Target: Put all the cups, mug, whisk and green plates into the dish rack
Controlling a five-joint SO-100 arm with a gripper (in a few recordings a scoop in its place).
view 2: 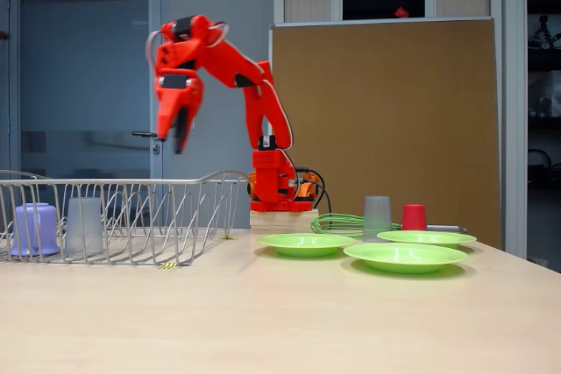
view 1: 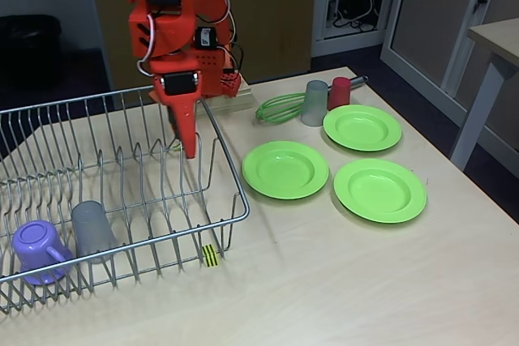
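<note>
The end effector (view 2: 178,139), part open and empty, is hanging above the wire rack (view 1: 231,192) with its yellow-black striped tag (view 1: 210,255); no writing is readable.

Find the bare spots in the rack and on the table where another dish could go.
Free: the dish rack rows right of the grey cup and mug, below the gripper; also the table in front of the green plates. Crowded: the far corner, where whisk, second grey cup and red cup cluster.
</note>
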